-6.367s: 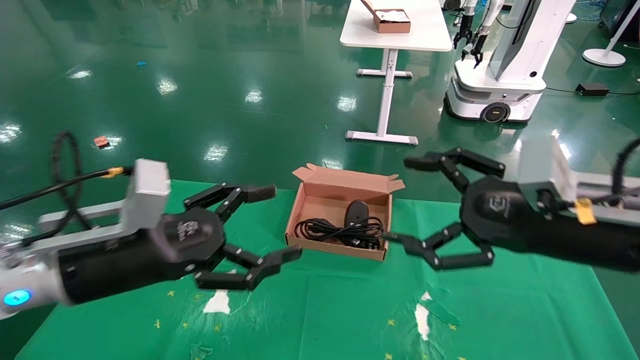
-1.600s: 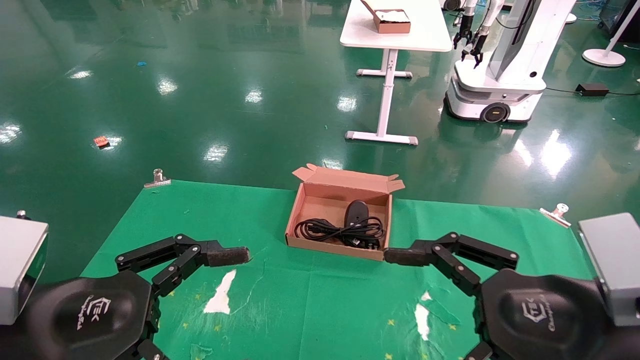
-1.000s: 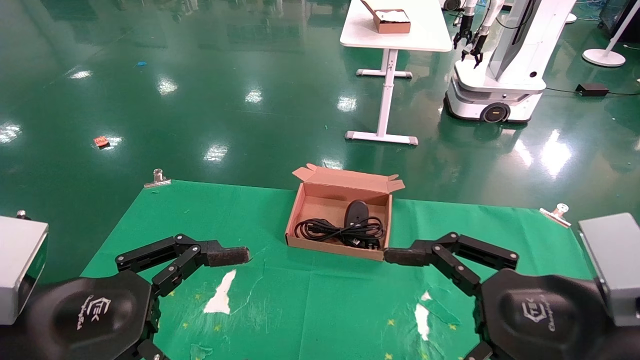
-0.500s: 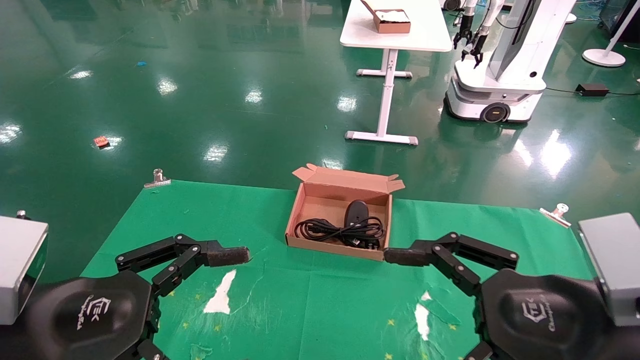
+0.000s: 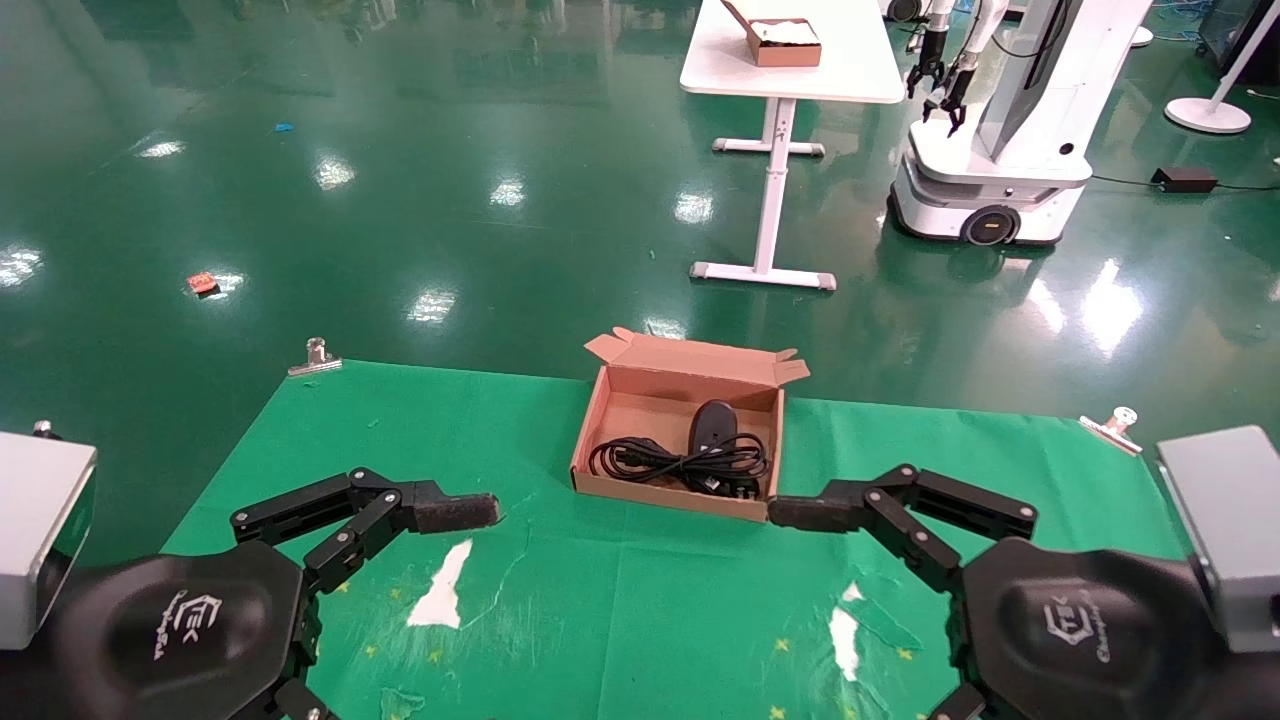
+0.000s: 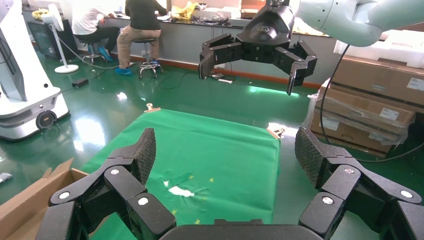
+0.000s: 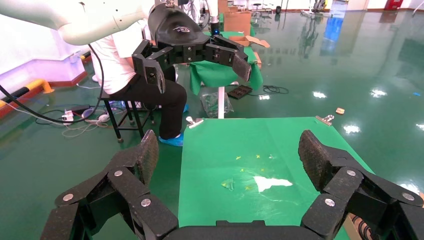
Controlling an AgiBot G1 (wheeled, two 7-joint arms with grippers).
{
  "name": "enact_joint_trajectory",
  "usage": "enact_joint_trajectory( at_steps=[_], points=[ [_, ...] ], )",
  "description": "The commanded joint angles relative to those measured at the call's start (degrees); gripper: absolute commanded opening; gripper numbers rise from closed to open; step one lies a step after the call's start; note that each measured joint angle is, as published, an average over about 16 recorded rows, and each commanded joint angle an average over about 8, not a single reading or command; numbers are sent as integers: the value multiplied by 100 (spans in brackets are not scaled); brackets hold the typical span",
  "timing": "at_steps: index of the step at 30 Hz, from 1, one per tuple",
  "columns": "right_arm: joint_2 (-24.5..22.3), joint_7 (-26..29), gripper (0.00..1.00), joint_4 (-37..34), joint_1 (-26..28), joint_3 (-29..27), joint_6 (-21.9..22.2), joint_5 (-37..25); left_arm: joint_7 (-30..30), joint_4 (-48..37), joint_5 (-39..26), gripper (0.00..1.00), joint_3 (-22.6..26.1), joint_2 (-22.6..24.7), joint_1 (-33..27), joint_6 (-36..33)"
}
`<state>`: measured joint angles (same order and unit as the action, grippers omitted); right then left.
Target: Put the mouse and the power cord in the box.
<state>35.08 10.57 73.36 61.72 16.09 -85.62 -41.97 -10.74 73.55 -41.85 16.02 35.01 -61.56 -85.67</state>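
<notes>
My left claw point(image 5: 400, 590) and right claw point(image 5: 860, 600) hover spread and empty over the near counter point(image 5: 620, 620). The mouse point(image 5: 713, 424) and power cord point(image 5: 668, 463) lie inside the box point(image 5: 660, 493), between them.

Robotics lab: wheeled robot point(image 5: 985, 150) on glossy green floor point(image 5: 400, 150).

Left gripper point(image 5: 400, 590) and right gripper point(image 5: 850, 600) low at the near edge, fingers spread wide, empty.

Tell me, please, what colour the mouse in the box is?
Black mouse; the head view shows it best.
</notes>
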Motion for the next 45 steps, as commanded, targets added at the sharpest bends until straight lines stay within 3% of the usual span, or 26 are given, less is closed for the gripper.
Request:
enact_joint_trajectory(
  at_steps=[1,45],
  points=[
    [0,0,100,0,0,0,0,0,0,0,0,100,0,0,0,0],
    [0,0,100,0,0,0,0,0,0,0,0,100,0,0,0,0]
  ],
)
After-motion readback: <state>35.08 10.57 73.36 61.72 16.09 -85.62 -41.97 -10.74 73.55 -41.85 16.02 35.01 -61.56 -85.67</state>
